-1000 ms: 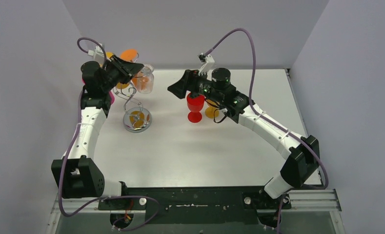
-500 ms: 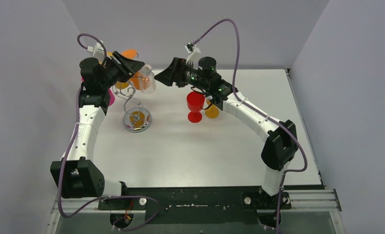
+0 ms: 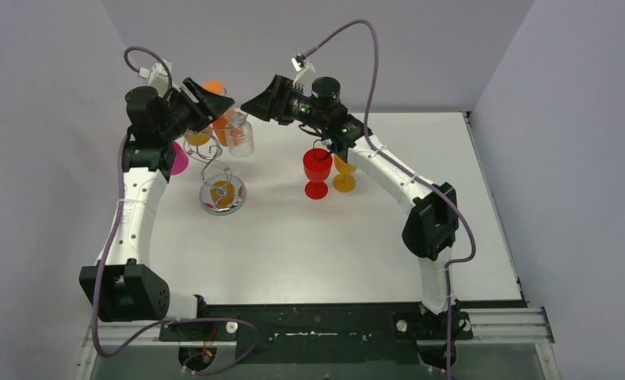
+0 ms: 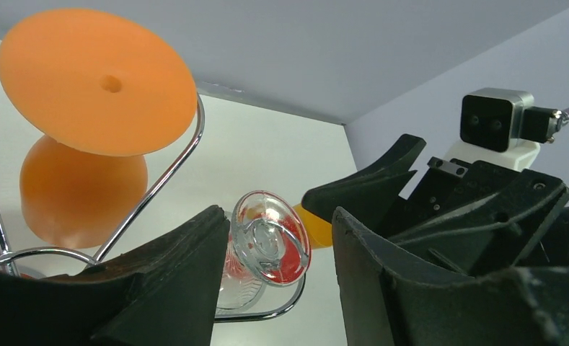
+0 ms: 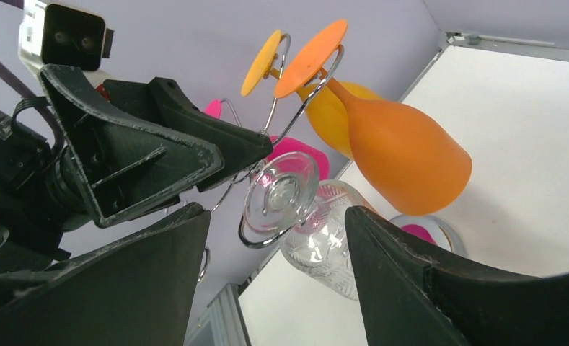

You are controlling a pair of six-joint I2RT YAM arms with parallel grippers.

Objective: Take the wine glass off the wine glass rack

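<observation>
While flanking the clear wine glass (image 5: 317,245) on the wine glass rack (image 3: 222,198), gripping nothing.
Holding left gripper (image 4: 281,220) and right gripper (image 5: 278,216) jaws apart.

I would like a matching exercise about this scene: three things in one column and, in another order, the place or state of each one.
Things:
1. clear wine glass
2. red glass
3. left claw

Place or state:
A. stands upright on the table
B. open, close to the hanging glasses
C. hangs foot-up on the wine glass rack

Pairs: 1-C, 2-A, 3-B
</observation>
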